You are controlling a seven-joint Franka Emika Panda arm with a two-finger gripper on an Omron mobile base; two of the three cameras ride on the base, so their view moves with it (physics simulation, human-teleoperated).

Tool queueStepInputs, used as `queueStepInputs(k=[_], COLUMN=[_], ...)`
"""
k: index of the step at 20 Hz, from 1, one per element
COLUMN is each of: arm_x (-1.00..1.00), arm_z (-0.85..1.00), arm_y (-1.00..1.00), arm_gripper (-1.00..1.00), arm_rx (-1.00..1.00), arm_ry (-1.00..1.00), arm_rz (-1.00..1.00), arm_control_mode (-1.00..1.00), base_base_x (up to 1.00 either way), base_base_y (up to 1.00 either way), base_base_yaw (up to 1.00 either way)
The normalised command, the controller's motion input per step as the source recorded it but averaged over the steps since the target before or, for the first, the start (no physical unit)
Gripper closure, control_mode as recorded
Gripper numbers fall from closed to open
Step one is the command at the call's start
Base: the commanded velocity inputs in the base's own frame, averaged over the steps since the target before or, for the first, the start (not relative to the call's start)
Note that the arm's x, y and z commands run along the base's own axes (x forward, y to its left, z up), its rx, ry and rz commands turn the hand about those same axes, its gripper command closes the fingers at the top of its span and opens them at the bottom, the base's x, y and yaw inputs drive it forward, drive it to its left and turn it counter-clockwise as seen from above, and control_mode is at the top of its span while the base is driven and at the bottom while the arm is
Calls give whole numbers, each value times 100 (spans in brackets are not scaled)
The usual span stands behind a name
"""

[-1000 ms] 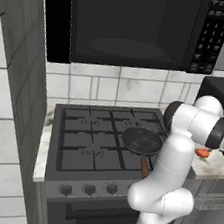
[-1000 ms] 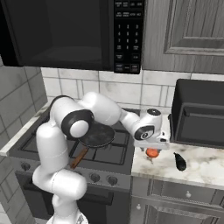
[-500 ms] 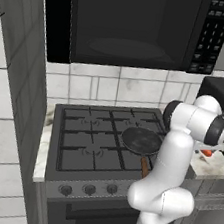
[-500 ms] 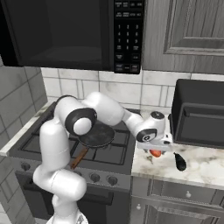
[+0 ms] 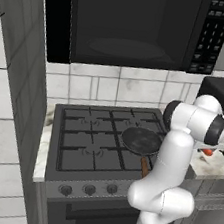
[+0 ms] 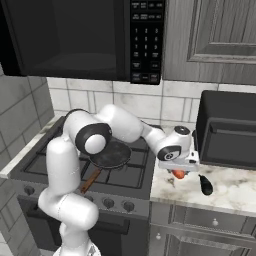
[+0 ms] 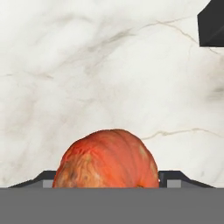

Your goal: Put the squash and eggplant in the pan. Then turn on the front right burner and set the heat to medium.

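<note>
Now | gripper [image 7: 112, 183] straddling squash [image 7: 107, 159] | marble counter [image 7: 87, 78] beneath

My white, dark-jointed arm [image 6: 120, 127] reaches right and low. I see its two-finger gripper [image 6: 178, 170] pointing down, dark fingertips [image 7: 173, 177] apart.

The light is even and diffuse in both base views, with no clear single source. The microwave [image 5: 131, 26] front and the toaster oven [image 6: 227, 132] stay very dark, with only a faint oval sheen on the microwave door. Under the arm a soft shadow lies on the marble bench [image 6: 230, 187]. The base views look coarse and slightly soft, with jagged edges on the stove grates [image 5: 105, 138]. In the hand view the bench is bright, nearly washed out, and the orange squash [image 7: 107, 159] is sharp, its lower flank shaded.
</note>
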Motion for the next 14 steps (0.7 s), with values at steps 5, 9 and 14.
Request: queueStepInputs(k=[5, 9, 14], arm_x=[0, -18, -6], arm_z=[-7, 11, 71], arm_y=[0, 0, 34], arm_gripper=[100, 100, 100], arm_rx=[-2, 0, -9], arm_ry=[-2, -5, 0], arm_rz=[0, 0, 0], arm_control_mode=[-100, -100, -100], base_base_x=[0, 0, 0], base_base_y=[0, 0, 0], base_base_yaw=[0, 0, 0])
